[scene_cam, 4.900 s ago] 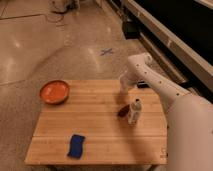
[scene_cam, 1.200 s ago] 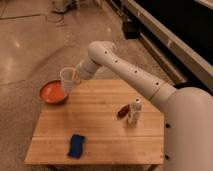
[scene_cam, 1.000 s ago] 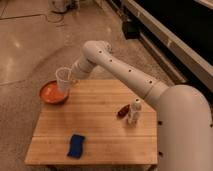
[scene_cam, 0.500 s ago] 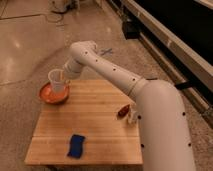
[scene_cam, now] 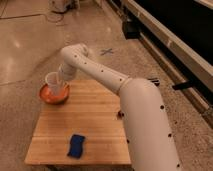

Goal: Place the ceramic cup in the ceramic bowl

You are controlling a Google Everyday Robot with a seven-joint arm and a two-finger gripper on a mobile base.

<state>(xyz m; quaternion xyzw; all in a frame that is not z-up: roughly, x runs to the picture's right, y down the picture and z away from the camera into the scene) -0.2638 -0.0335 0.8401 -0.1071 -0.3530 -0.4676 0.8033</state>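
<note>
One cup, one bowl, and the two now overlap in the camera view. Measured from the ceramic bowl point(scene_cam: 54, 93), which sits at the far left corner of the wooden table point(scene_cam: 95, 125), the ceramic cup point(scene_cam: 53, 82) stands upright directly over its hollow, its base down at or inside the rim. I cannot tell whether the bottom already touches the bowl's floor.

My gripper point(scene_cam: 62, 81) is at the cup, above the bowl, and I judge it is still carrying the cup, though how my fingers sit is hidden behind my own wrist and I cannot tell for certain.

What has changed: half a second ago the cup hung a little higher and nearer the bowl's edge; a second ago it was short of the bowl, towards the table's middle. My arm has swung left, so the carry is done and only the set-down and release remain, by my reckoning.

Well away from the bowl, near the front edge of the table, lies a blue sponge point(scene_cam: 76, 145). A small red thing point(scene_cam: 120, 115) peeks out beside my arm, far right of the bowl.
</note>
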